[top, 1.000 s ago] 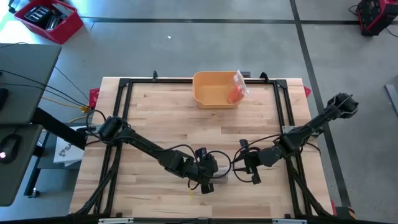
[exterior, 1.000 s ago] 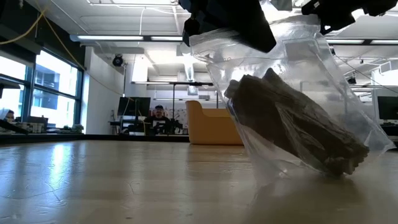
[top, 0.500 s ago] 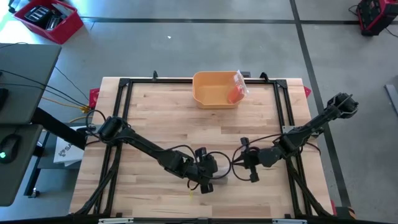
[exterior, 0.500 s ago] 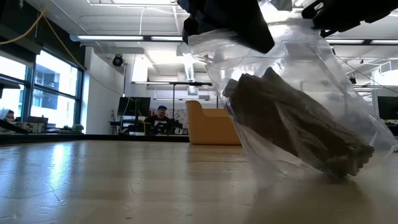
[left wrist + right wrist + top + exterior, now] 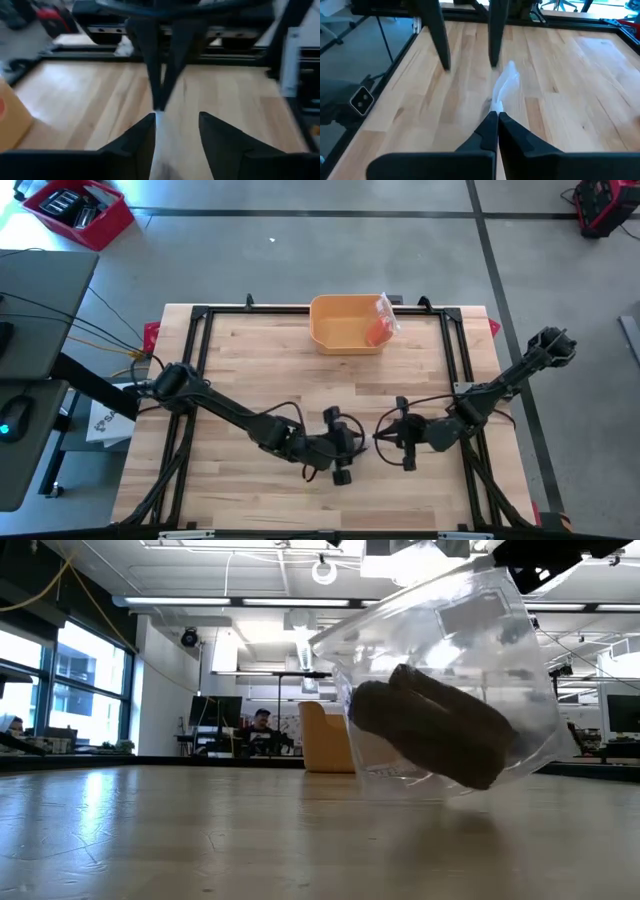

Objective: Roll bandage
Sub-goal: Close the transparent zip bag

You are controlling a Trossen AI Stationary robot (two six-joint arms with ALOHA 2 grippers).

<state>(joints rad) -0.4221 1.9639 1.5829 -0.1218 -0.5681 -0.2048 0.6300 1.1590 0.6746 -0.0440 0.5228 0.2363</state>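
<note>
From above, both arms reach in over the front middle of the worktop [image 5: 250,370]: the left tool [image 5: 340,448] and the right tool [image 5: 398,442] face each other, near but apart, and the clear bag between them is barely discernible here. A yellow bin [image 5: 345,323] with an orange packet [image 5: 381,322] on its rim sits at the far edge. The low view gives what the overhead cannot: the bag [image 5: 445,690] hangs clear of the worktop, tilted, with the dark rolled bandage [image 5: 430,735] lying inside it, and a person [image 5: 260,730] sits far back in the room. In the left wrist view that arm's fingers [image 5: 135,145] stand apart with a pale strip of plastic [image 5: 162,137] running between them, not pinched; beyond it the right arm's fingers come together in a point on the film. The right wrist view shows the right tool [image 5: 496,120] closed tight on a twisted edge of the bag [image 5: 504,90], with the left arm's two fingers standing separate beyond it. Half a second ago the left tool was clamped on the bag's top edge and the bag's bottom rested on the worktop; now the left tool has let go, the right one alone holds the bag, and the bag has lifted and swung flatter.
</note>
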